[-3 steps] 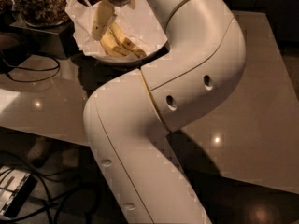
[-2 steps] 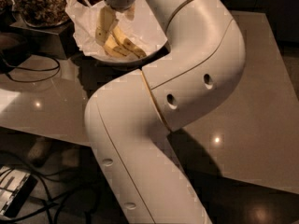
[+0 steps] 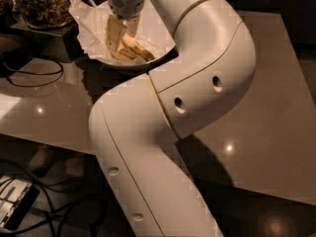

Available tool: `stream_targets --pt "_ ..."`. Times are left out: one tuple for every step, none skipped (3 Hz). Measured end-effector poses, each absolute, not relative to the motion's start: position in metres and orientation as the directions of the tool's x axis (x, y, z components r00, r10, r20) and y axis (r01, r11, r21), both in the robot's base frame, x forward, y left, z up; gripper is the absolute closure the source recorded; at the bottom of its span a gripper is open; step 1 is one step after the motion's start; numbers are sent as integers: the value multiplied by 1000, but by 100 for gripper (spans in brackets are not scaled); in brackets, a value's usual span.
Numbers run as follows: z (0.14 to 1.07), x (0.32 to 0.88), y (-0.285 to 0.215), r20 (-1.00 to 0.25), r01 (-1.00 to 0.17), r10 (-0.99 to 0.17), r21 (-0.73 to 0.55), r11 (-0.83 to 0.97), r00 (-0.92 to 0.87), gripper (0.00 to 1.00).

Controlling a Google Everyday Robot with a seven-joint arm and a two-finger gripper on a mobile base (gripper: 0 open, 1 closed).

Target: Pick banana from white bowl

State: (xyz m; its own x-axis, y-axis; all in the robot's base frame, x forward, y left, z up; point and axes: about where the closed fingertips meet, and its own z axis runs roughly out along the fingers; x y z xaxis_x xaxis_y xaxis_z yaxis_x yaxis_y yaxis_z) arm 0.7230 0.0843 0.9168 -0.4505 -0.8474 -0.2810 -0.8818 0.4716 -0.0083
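Observation:
The white bowl (image 3: 166, 52) stands at the table's far left, lined with crumpled white paper (image 3: 90, 19). Yellow bananas (image 3: 133, 52) lie together in its bottom; I cannot tell the flecked slim one from the plumper one. My gripper (image 3: 122, 37) hangs down into the bowl from above. It is open, with its pale fingers (image 3: 113, 32) just above and against the bananas' left end. It holds nothing that I can see. My own arm (image 3: 197, 78) hides the bowl's right side.
A glass jar of brown snacks (image 3: 42, 1) sits on a dark stand (image 3: 47, 36) left of the bowl. A black cable (image 3: 34, 75) loops over the pale table (image 3: 276, 107). More cables and a device (image 3: 17, 206) lie on the floor at lower left.
The gripper has sunk a little lower inside the bowl, closer to the bananas. The bananas and the bowl have not moved.

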Motion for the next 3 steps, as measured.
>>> stream_targets --pt "912 721 88 -274 -887 -853 2 462 -445 36" --pt "900 719 94 -258 -896 -863 26 443 -434 38" --pt "893 719 96 -249 -899 -867 38 436 -431 41"
